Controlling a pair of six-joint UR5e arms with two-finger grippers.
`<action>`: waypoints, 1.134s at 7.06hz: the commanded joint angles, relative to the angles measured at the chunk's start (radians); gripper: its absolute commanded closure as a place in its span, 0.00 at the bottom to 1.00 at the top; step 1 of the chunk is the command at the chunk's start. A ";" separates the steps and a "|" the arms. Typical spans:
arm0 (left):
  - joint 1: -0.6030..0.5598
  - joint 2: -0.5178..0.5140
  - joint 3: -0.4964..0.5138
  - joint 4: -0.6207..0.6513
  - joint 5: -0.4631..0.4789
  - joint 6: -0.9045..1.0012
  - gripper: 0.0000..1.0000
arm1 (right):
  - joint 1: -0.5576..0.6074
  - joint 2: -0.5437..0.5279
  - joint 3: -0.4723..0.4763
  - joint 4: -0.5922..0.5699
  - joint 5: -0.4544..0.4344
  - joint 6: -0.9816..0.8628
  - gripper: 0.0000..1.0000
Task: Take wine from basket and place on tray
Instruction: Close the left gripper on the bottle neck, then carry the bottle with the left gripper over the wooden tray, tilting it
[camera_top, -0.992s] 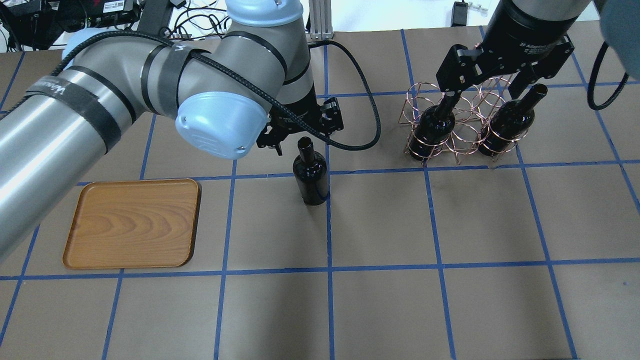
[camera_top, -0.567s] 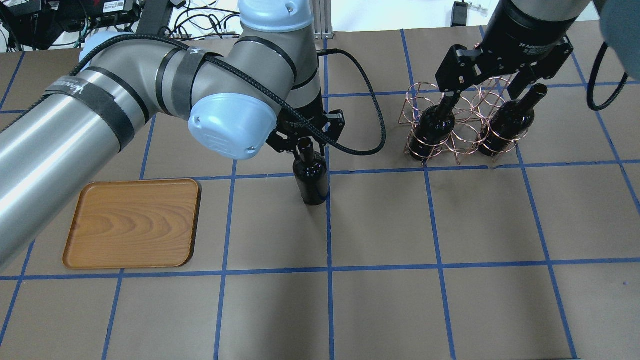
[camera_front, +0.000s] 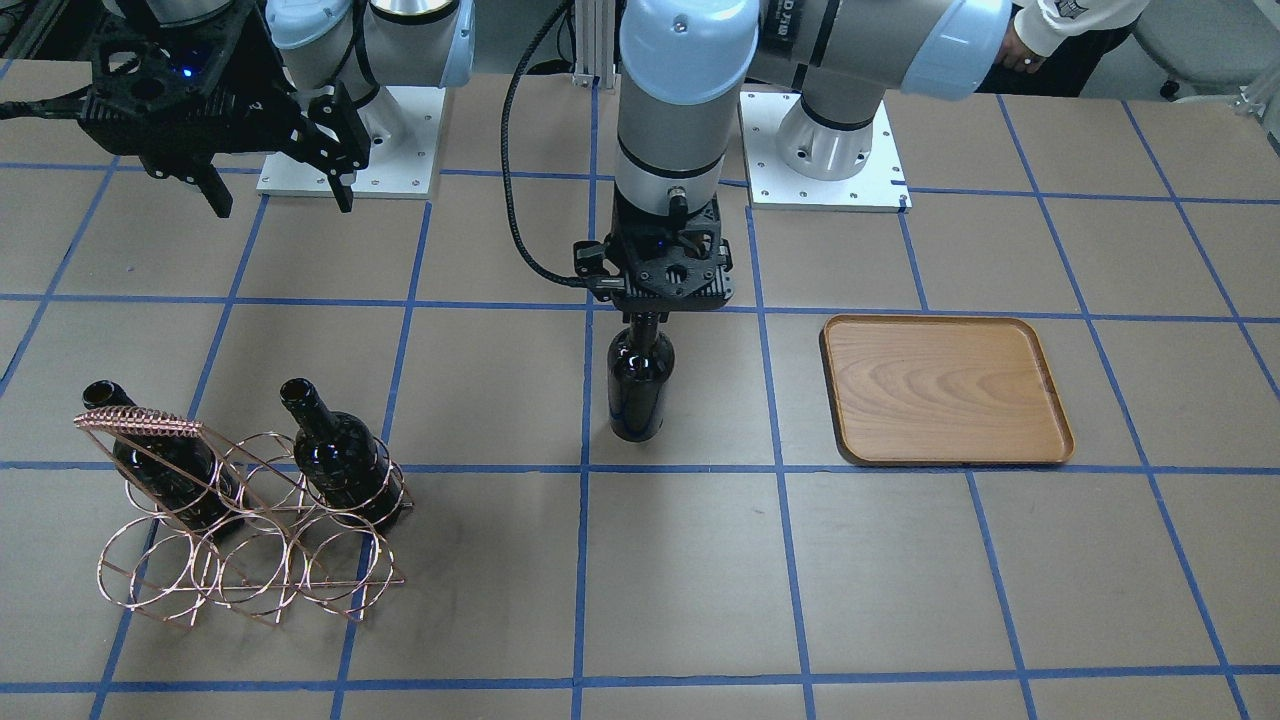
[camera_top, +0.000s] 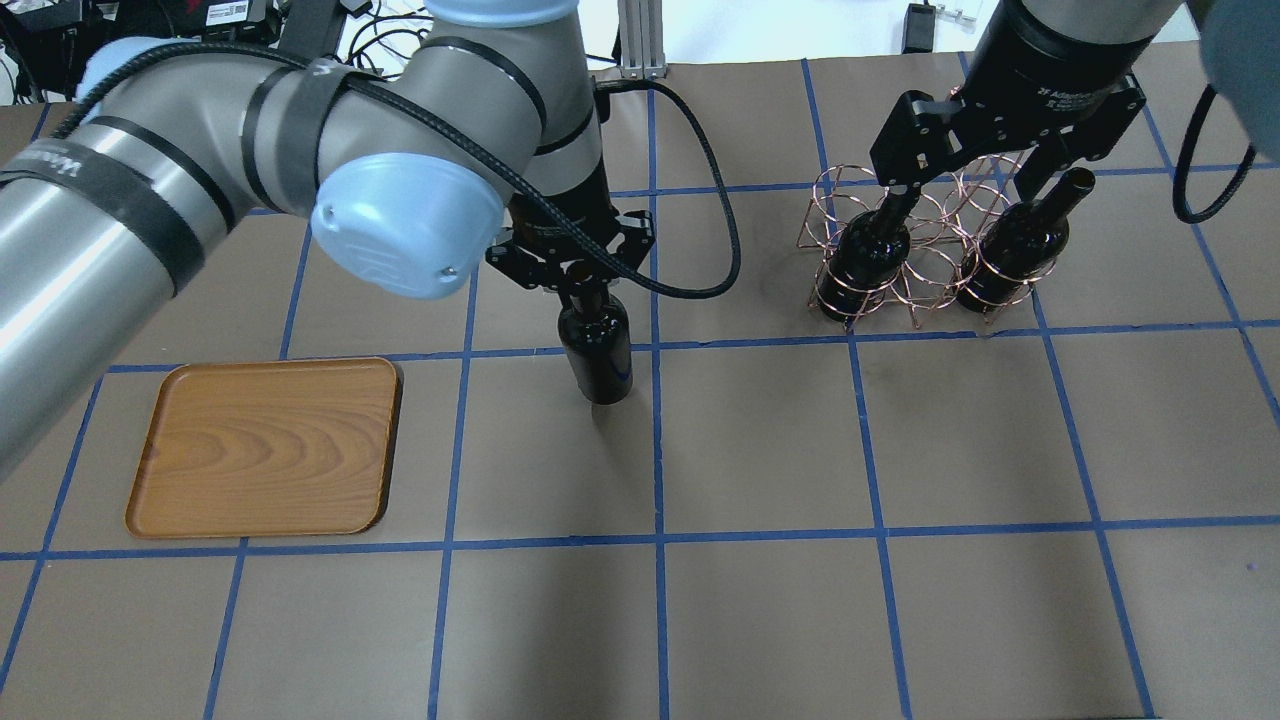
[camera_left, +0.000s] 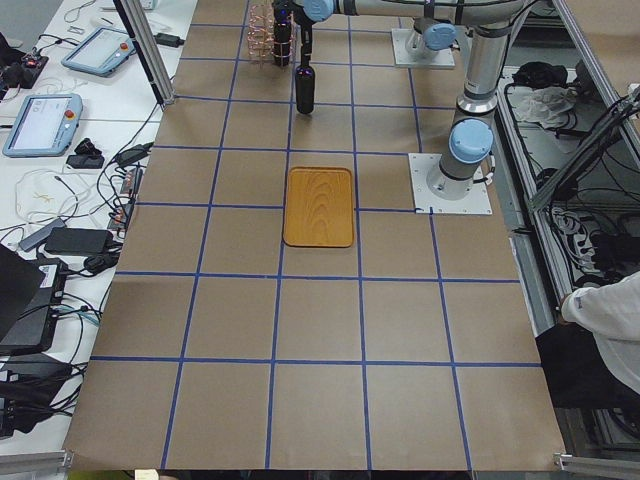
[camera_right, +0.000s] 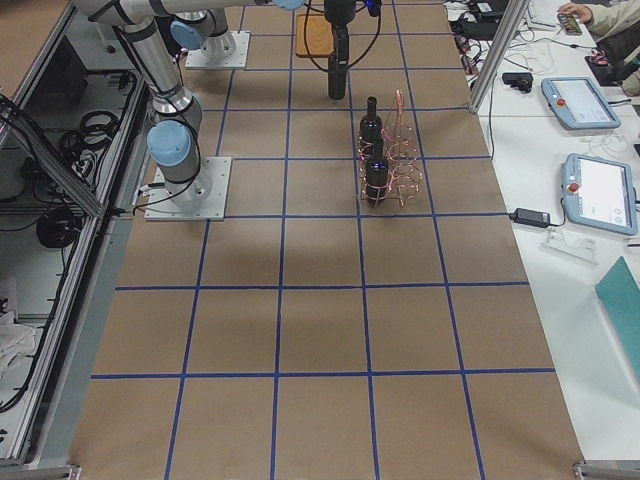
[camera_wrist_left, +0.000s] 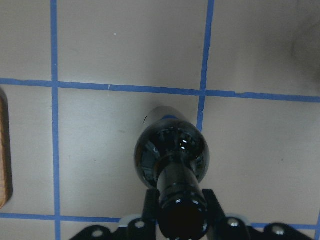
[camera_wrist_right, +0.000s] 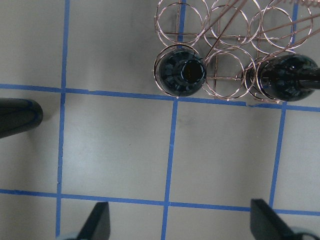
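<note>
My left gripper (camera_top: 585, 285) is shut on the neck of a dark wine bottle (camera_top: 598, 352) and holds it upright near the table's middle, to the right of the wooden tray (camera_top: 265, 450). In the front view the gripper (camera_front: 648, 318) sits over the bottle (camera_front: 640, 390), and the tray (camera_front: 945, 392) is empty. In the left wrist view the fingers (camera_wrist_left: 214, 207) clamp the neck. My right gripper (camera_top: 968, 182) hangs open above the copper wire basket (camera_top: 905, 275). The basket holds two more bottles (camera_top: 870, 255) (camera_top: 1015, 250).
Blue tape lines divide the brown table into squares. The left arm's black cable (camera_top: 735, 250) loops toward the basket. White arm base plates (camera_front: 820, 150) lie at the robot's side. Tablets (camera_left: 45, 120) and cables lie on the side bench.
My left gripper moved over to the bottle's neck and shut on it. It has since carried the bottle a little to the left, toward the tray. The right arm has not moved.
</note>
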 joint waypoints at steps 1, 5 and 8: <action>0.144 0.049 0.019 -0.058 0.005 0.176 1.00 | 0.000 -0.002 0.000 0.002 0.002 0.002 0.00; 0.434 0.115 -0.006 -0.147 0.081 0.604 1.00 | 0.000 -0.002 0.000 0.007 -0.003 -0.001 0.00; 0.679 0.203 -0.128 -0.161 0.063 0.762 1.00 | 0.000 0.000 0.000 0.005 -0.004 -0.002 0.00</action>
